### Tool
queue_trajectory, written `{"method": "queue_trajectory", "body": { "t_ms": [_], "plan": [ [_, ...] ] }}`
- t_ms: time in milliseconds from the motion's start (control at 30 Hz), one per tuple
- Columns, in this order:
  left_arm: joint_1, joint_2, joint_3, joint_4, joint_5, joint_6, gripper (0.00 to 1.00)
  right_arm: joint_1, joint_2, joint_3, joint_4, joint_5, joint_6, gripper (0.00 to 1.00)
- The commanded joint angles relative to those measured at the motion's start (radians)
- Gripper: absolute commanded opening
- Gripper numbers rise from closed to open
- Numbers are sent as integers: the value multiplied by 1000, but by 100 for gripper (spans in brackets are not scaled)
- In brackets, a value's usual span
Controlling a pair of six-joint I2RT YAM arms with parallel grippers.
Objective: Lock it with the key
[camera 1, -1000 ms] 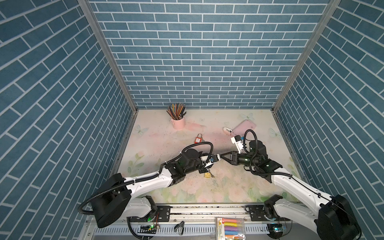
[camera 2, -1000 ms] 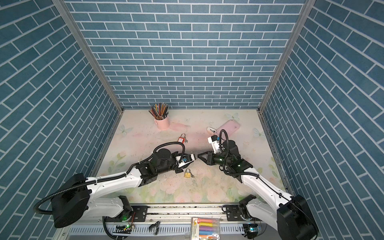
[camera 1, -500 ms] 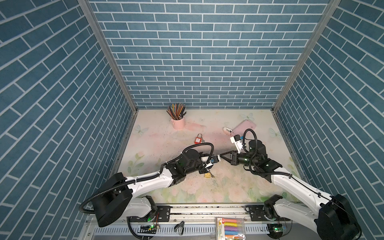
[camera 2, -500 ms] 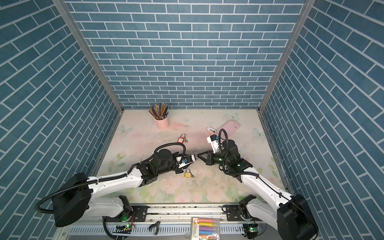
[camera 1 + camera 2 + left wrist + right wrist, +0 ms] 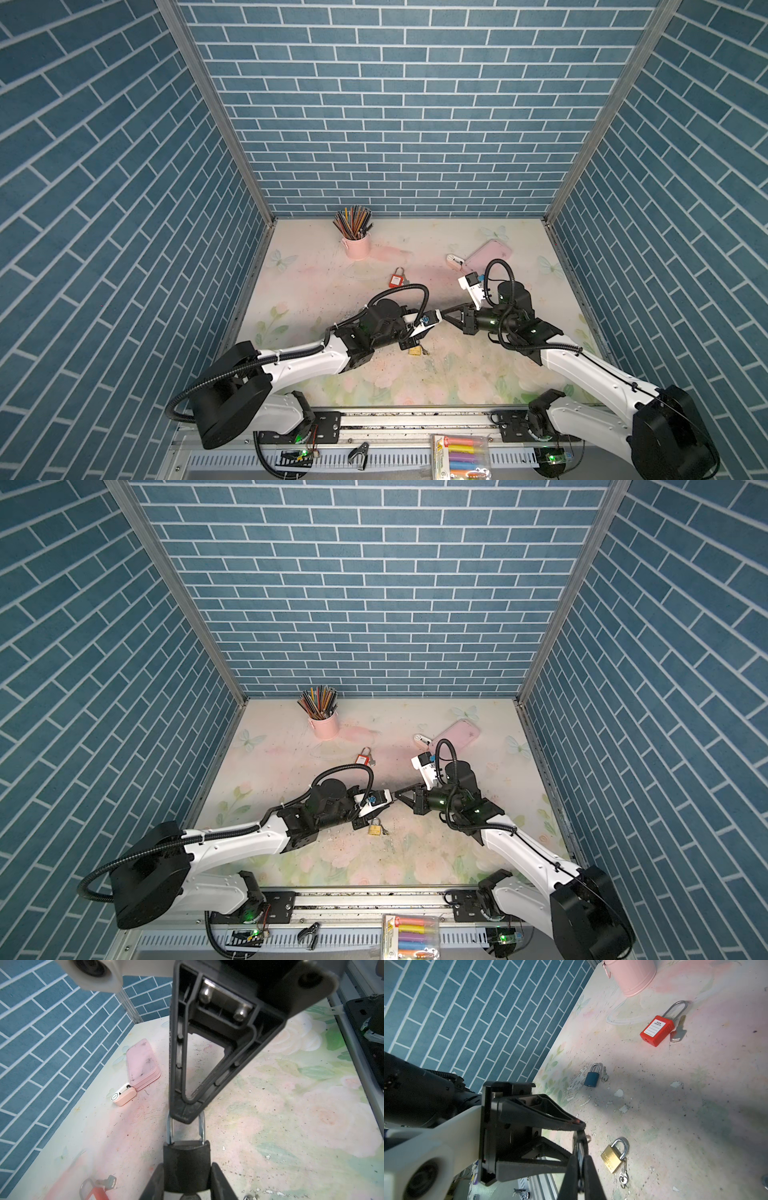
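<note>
Above the middle of the counter (image 5: 291, 1126), the left gripper (image 5: 187, 1164), partly closed, clamps the black padlock (image 5: 187, 1153) by its body; the right gripper (image 5: 184, 1114) is pinched shut on the shackle (image 5: 202, 1128). Press it straight into the body, grips kept square.

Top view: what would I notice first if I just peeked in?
In the middle, two grippers meet tip to tip: the left gripper clamps a black padlock while the right gripper pinches its silver shackle. Farther back sit a bright red plastic padlock and a pink metal cup of coloured pencils.
</note>
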Motion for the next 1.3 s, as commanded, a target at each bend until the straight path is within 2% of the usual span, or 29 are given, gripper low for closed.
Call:
{"method": "queue_trajectory", "body": {
  "t_ms": [0, 367, 700, 1267],
  "plan": [
    [-5, 0, 22, 128, 8, -9, 5, 13, 24, -25, 19, -116, -39, 0],
    [-6, 23, 55, 200, 10, -16, 3, 16, 57, -51, 24, -157, -27, 0],
    [-6, 27, 79, 311, -33, -18, 3, 29, 127, -57, 10, -165, -24, 0],
    [-4, 92, 176, 409, -15, -23, 1, 82, 215, -48, 39, -185, -17, 0]
  ]
}}
